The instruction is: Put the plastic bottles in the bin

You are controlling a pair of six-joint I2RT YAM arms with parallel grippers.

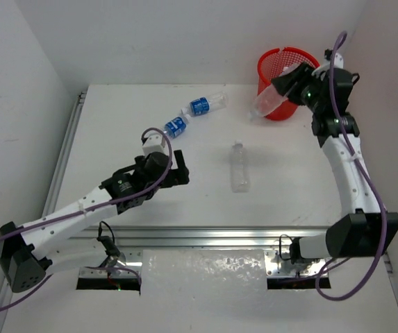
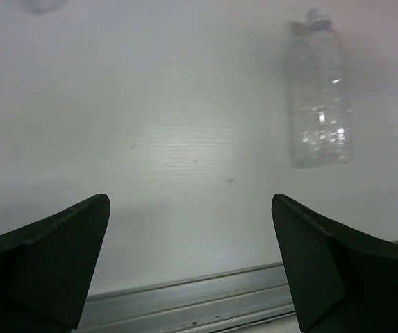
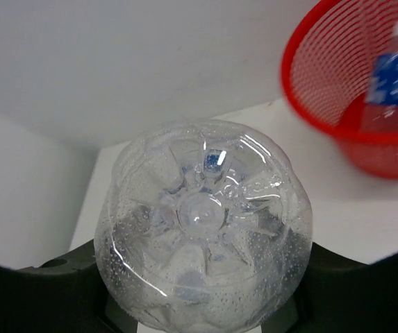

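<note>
The left arm (image 1: 80, 208) stretches low and forward from its base, the left fingers (image 2: 60, 257) spread wide apart and empty above the surface (image 1: 115, 118). Just beyond them lies a plain bottle (image 1: 239, 168). Farther off lie one blue-labelled bottle (image 1: 176, 126) and a second (image 1: 202, 105). The right arm (image 1: 348, 166) reaches to the far side, the right fingers (image 3: 60, 291) clamped on a clear bottle (image 3: 202, 229) just beside the bin (image 1: 268, 69), which holds another blue-labelled bottle (image 3: 396, 73).

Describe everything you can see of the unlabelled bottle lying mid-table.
The bare bottle is clear plastic with no label and a whitish cap, and it looks empty. It lies flat on its side, alone near the middle of the white table, cap pointing away from the arms. Only the tabletop touches it.
</note>
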